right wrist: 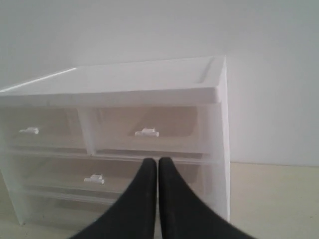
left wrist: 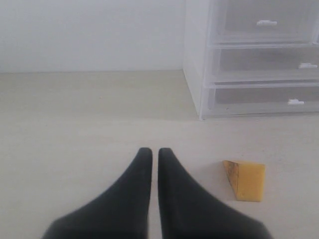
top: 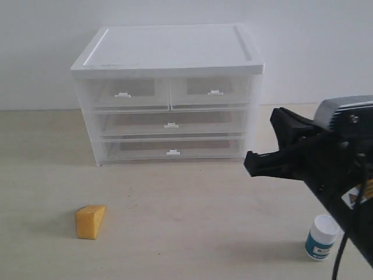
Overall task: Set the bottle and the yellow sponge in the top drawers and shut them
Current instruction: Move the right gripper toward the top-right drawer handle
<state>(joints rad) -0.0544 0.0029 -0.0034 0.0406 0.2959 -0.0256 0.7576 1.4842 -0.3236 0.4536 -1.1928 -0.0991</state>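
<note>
Yellow first: spotting the yellow sponge [top: 90, 221] lying on the table [top: 192, 198], out to the left and well apart from the front of the cabinet [top: 169, 52]. Finding the bottle [top: 321, 237] standing upright at the right, close under the right arm. Seeing both top drawers [top: 125, 93] pushed fully in, apparently empty. Noting the left gripper [left wrist: 150, 152] pinched closed on nothing, hovering well above the table. Noting the right gripper [right wrist: 158, 163] likewise pressed together and empty, raised and facing the clip handle [right wrist: 147, 132] of the right-hand top drawer. Judging the step in hand as opening that drawer. Advising: parting the jaws slightly before reaching the clip, coming in level with it, catching it squarely, then drawing straight back slowly. Guarding against dragging the light cabinet forward or pulling the drawer right out.
</note>
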